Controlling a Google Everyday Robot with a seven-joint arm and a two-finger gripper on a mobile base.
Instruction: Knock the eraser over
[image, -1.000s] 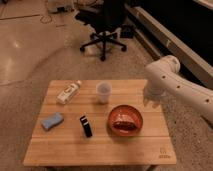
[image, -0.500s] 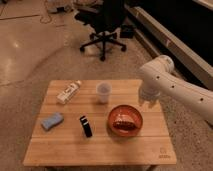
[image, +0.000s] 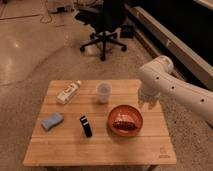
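The eraser, a small narrow black block with a pale stripe near its top, stands upright on the wooden table, near the middle front. My white arm reaches in from the right. Its gripper hangs over the right part of the table, just up and right of the orange bowl. The gripper is well to the right of the eraser, with the bowl between them.
A translucent cup stands behind the eraser. A white bottle lies at the back left, and a light-blue sponge lies left of the eraser. A black office chair stands on the floor beyond the table.
My arm has moved slightly left, keeping the gripper over the table's right part. The eraser and the other things have not moved.
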